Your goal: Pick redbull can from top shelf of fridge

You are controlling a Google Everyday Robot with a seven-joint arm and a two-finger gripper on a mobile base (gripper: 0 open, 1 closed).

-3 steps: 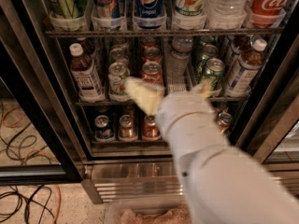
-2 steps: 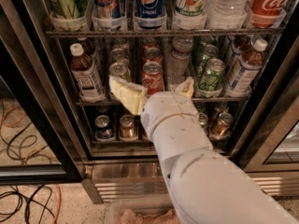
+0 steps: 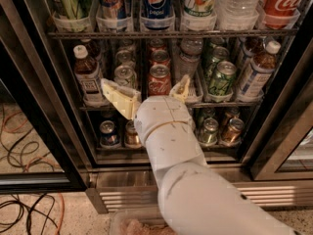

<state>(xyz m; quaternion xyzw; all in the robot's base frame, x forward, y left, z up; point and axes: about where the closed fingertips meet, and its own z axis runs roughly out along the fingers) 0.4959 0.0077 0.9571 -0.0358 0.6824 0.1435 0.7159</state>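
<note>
The redbull can [image 3: 113, 2], blue with red lettering, stands on the top shelf [image 3: 171, 34] of the fridge [image 3: 44, 82], second lane from the left; its top is cut off by the frame. My gripper [image 3: 149, 91] is open and empty, with its cream fingers [image 3: 120, 98] spread wide. It sits below the top shelf, in front of the middle shelf's red Coca-Cola can [image 3: 160, 80], lower and right of the redbull can. My white arm hides part of the lower shelves.
On the top shelf stand a green-striped can [image 3: 68, 1], a Pepsi can [image 3: 157, 1], a 7up can [image 3: 204, 1], a water bottle [image 3: 240, 4] and a Coke can [image 3: 286, 4]. Bottles and cans fill the lower racks. Cables [image 3: 24, 131] lie on the floor at left.
My gripper and arm have moved left across the front of the middle shelf, staying open and at about the same height.
</note>
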